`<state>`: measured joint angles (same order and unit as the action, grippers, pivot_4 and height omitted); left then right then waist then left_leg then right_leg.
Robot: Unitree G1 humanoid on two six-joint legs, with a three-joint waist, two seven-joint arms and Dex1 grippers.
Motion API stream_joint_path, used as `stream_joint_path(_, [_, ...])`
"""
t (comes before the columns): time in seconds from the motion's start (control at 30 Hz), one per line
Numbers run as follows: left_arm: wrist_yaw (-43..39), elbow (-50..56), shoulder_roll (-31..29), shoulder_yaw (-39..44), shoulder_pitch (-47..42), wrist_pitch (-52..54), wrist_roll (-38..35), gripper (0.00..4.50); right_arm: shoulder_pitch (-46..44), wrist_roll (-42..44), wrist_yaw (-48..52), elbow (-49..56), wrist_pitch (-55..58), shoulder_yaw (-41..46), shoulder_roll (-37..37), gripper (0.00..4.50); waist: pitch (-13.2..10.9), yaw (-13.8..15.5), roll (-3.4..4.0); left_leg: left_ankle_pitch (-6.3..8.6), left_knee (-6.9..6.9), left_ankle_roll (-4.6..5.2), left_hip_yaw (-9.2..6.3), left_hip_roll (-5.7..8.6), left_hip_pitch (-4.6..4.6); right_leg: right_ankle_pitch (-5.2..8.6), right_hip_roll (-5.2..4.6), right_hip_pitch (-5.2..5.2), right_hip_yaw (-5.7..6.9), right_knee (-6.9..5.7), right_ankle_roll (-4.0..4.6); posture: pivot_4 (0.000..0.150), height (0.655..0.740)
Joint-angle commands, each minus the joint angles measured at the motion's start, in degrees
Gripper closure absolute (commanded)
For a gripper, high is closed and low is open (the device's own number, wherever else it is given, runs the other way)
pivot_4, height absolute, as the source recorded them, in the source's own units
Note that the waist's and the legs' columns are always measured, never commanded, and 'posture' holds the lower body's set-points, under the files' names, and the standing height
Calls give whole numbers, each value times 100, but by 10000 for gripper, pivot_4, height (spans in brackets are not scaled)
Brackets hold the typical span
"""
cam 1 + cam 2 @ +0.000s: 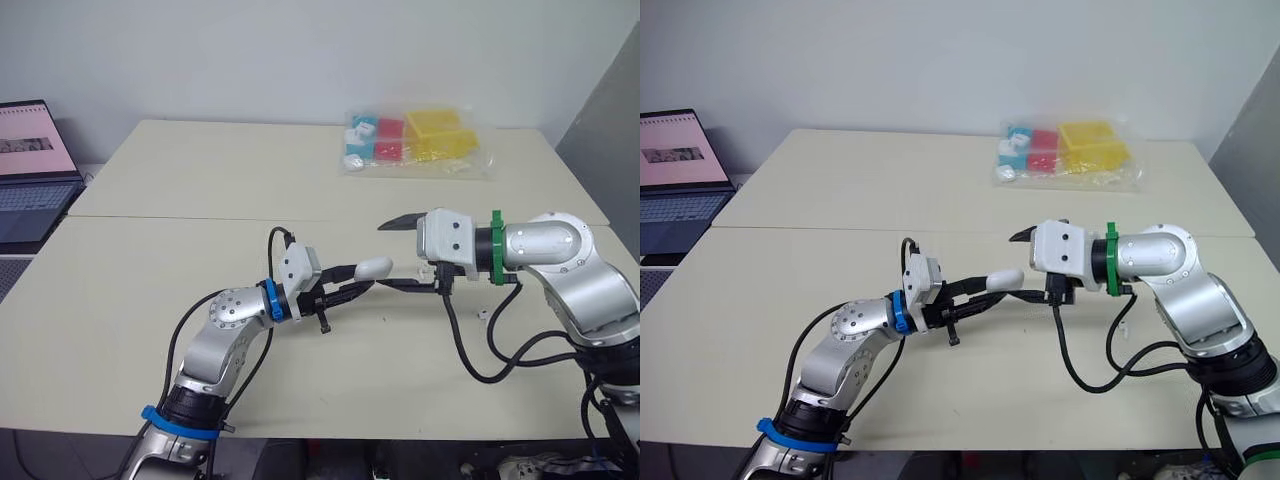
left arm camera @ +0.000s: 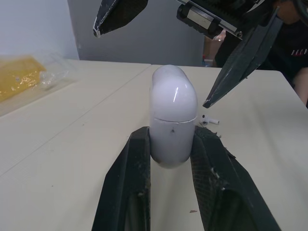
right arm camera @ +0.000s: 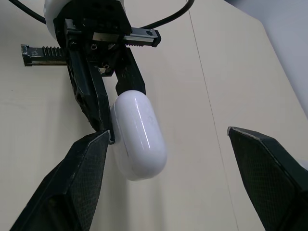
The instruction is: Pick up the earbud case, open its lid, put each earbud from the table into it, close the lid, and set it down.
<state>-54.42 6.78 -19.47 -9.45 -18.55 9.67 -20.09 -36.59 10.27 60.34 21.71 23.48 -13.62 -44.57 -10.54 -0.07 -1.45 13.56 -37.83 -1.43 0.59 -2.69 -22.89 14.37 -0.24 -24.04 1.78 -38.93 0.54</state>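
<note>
Left pincer (image 2: 171, 137): clenched on the lower body of the earbud case. It reaches in from 7 o'clock, low over the table.
Earbud case (image 1: 374, 268): white, held clear of the table near its centre. The seam and everything past it stand free of the black fingers (image 2: 130, 183).
Reason for grip: holding the base only leaves the hinged part unobstructed, so the other arm can work on it.
Lid (image 2: 173, 91): shut, with the seam line unbroken. The lid end faces 3 o'clock, toward the opposing arm.
Right pincer (image 1: 385, 256): released and spread wide, holding nothing. It comes in from 3 o'clock with one finger above the lid end and one below. No contact with the case can be made out.
Reason for posture: the wide spread brackets the lid end, which suits catching its edge to pry it up.
Earbuds (image 2: 210, 121): small white pieces lying on the table just past the case toward 3 o'clock, untouched. The count is not clear.
Step in hand (judgement): the pick-up is done and lid opening is about to begin. Loading, closing and set-down remain.
Risk (judgement): the case is smooth and rounded, so a push on the lid may rotate it within the grip.
Table (image 1: 150, 300): pale, with a seam running 9 to 3 o'clock behind the arms.
Plastic bag (image 1: 415, 140): clear, holding coloured blocks, far off at 1 o'clock, well apart from the work.
Laptop (image 1: 30, 170): open at 10 o'clock, off the table edge.
</note>
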Motion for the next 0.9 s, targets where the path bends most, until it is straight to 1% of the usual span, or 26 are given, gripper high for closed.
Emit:
stream_joint_path(0.03, [-22, 158, 16, -49, -92, -122, -2, 37118, -154, -71, -35, -18, -24, 40, 43, 4186, 0, 0, 0, 0, 0, 0, -1, 0, 0, 0, 0, 0, 0, 0, 0, 1500, 7400])
stream_joint_path(0.43, [-98, 205, -98, -173, -99, -147, 183, 37118, -288, -107, -165, -79, 147, 141, 202, 4186, 0, -2, 0, 0, 1, 0, -1, -1, 0, 0, 1, -1, 1, 0, 0, 1500, 7400])
stream_joint_path(0.9, [-100, 243, -145, -151, -106, -115, 202, 37119, -485, 45, -60, -111, 297, 268, 138, 4186, -1, -2, 1, 0, 2, 0, -2, -1, -2, 1, 0, -3, 2, 2, 0, 1500, 7400])
